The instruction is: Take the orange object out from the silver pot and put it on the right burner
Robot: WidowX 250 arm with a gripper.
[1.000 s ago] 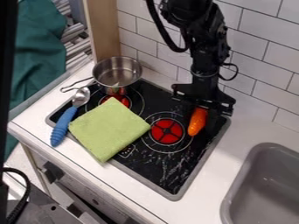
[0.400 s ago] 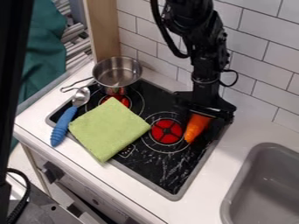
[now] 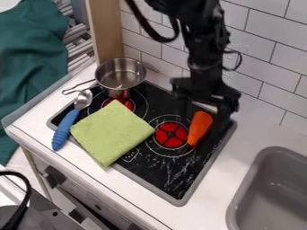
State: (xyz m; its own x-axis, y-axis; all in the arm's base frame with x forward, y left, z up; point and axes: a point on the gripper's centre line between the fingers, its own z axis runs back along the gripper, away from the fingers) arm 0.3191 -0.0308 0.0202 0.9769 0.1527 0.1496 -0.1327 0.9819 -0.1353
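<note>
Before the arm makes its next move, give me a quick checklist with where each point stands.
1. Orange object out of the silver pot: ok.
2. Orange object centered on the right burner: not ok; it lies at the burner's right edge, beside the red center.
3. Gripper free of the orange object: cannot tell.
4. Green cloth apart from the orange object: ok.
5. Blue-handled spoon away from the gripper: ok, beyond the cloth.
</note>
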